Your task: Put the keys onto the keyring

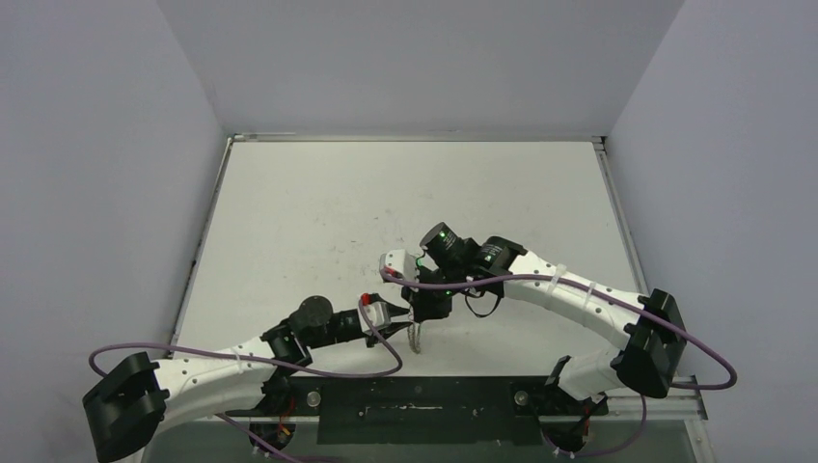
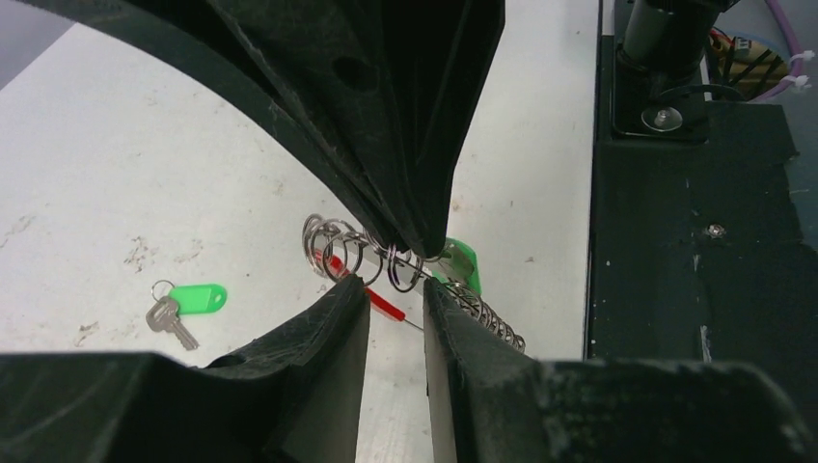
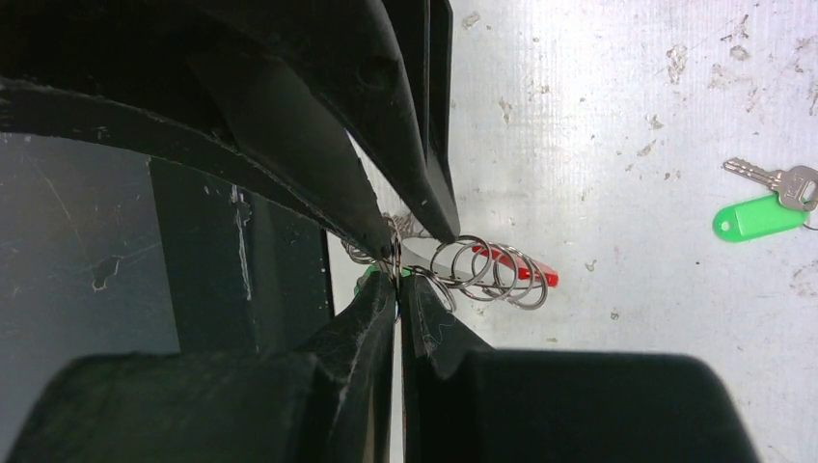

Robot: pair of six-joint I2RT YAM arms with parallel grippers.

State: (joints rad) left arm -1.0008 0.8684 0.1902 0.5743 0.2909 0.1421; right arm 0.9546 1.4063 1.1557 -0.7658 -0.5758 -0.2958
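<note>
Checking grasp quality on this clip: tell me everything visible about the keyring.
The keyring is a loose coil of thin silvery wire loops, metal by its look. The shut right gripper pinches one loop from above; the fingers of the left gripper stand apart on either side. A green tag sits right behind it, contact unclear.

The keyring (image 3: 487, 270) is formed of bright metal wire loops. The key (image 2: 172, 321) is made of silvery metal, its tag (image 2: 200, 298) of smooth green plastic. The fingers (image 2: 323, 338) are finished in matt black plastic; the table (image 2: 116, 174) is matt white and scuffed.
</note>
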